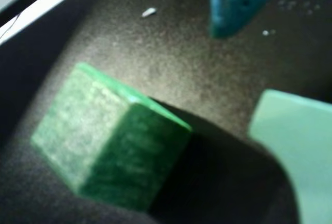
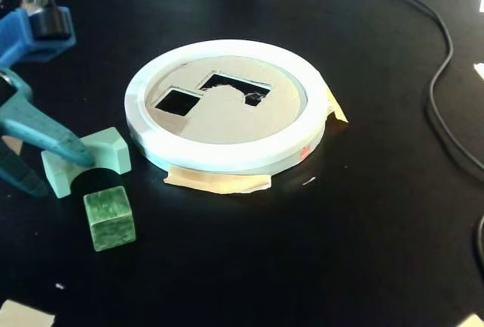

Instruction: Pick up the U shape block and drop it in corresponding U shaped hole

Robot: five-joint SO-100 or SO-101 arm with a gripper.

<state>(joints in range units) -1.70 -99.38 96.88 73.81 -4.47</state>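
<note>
U block sits between open jaws, beside green cube.

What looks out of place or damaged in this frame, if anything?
The white sorting disc is held down by tape that sticks out unevenly from under its rim. The U-shaped hole has ragged edges inside. The light U block and green cube look undamaged.
</note>
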